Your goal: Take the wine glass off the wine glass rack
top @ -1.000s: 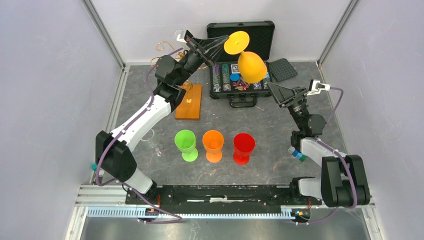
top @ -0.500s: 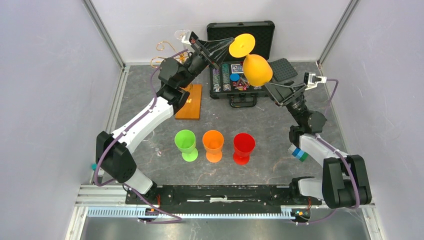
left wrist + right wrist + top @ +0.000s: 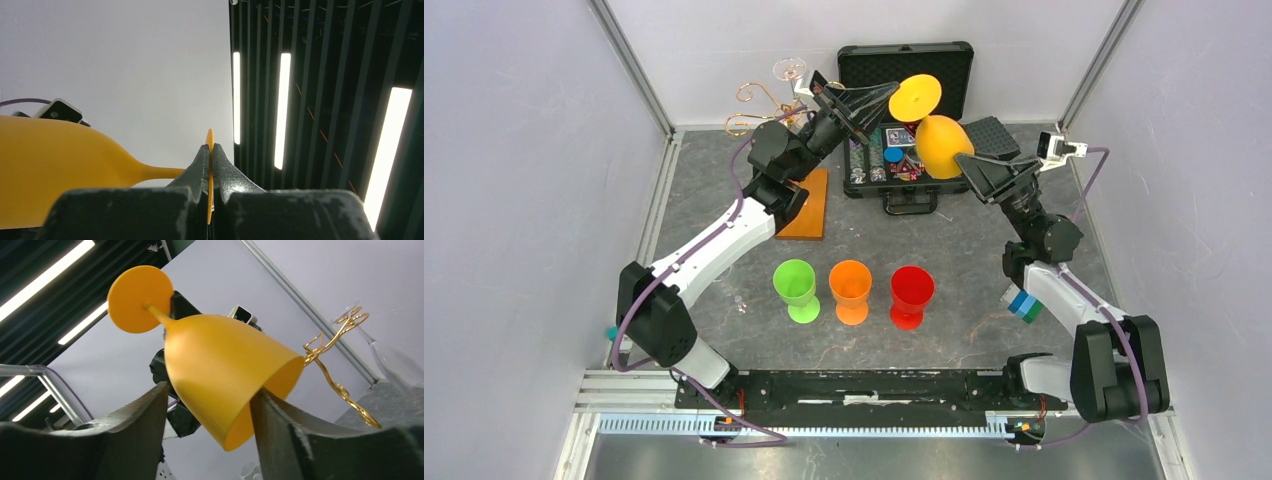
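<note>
One wine glass rack [image 3: 809,215] stands near the table's far edge, toward the left, bearing one clear glass [image 3: 790,69]. The left end effector [image 3: 888,95] pinches tight the foot of the one yellow wine glass [image 3: 944,145], which is in the air. The right end effector [image 3: 972,165], half-wide, is still closing around its bowl.

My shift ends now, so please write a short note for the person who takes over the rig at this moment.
Left pincer: shut on the foot of the yellow wine glass.
Right pincer: jaws on both sides of the bowl; firm grip unclear.
Glass: held in the air between both arms, away from the wine glass rack.
Done: glass is off the rack.
Left: probably pass it to the right arm and set it down.
</note>
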Robot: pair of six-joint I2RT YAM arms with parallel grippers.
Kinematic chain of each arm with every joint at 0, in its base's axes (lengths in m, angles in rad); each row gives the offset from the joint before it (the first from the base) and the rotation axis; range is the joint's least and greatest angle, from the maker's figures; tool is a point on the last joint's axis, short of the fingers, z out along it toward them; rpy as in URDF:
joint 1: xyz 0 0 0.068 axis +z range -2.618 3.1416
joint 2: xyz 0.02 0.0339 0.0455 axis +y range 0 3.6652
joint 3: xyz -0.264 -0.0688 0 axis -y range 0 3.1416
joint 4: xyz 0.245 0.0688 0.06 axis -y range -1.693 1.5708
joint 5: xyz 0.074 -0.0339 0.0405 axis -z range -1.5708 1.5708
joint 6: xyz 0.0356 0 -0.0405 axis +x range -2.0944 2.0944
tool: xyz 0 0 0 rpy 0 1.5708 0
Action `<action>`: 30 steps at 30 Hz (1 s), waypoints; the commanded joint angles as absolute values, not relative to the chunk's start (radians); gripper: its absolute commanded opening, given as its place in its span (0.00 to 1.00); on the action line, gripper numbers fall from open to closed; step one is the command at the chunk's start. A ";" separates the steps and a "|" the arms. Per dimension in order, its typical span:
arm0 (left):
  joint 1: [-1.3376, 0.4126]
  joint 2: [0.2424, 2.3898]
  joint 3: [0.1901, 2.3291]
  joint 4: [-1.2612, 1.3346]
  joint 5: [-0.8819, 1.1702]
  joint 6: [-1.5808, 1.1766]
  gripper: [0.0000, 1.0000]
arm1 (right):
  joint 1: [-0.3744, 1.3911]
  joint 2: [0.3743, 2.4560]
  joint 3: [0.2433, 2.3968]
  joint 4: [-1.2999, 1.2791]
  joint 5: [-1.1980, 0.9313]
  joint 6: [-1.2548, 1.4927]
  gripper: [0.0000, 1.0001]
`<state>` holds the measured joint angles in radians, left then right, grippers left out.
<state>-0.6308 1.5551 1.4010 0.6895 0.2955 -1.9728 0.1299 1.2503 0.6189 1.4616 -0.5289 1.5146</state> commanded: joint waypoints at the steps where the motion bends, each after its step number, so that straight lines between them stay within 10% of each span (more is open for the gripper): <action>1: -0.637 1.513 1.378 0.743 0.244 -2.024 0.02 | 0.148 1.188 0.660 1.958 -0.496 1.490 0.57; 9: -0.638 1.505 1.351 0.762 0.230 -2.039 0.03 | 0.152 1.154 0.683 1.957 -0.474 1.483 0.25; 15: -0.638 1.477 1.351 0.762 0.218 -1.977 0.38 | 0.152 1.148 0.677 1.949 -0.466 1.486 0.01; 22: -0.620 1.389 1.310 0.682 0.181 -1.844 0.74 | 0.152 1.050 0.662 1.712 -0.450 1.330 0.00; 30: -0.498 1.302 1.318 0.516 0.235 -1.559 0.89 | 0.150 0.843 0.796 0.660 -0.336 0.758 0.00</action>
<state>-0.5747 1.3426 1.2785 0.5850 0.2096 -1.7779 0.1543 0.8970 0.6868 1.1782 -0.4339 1.1172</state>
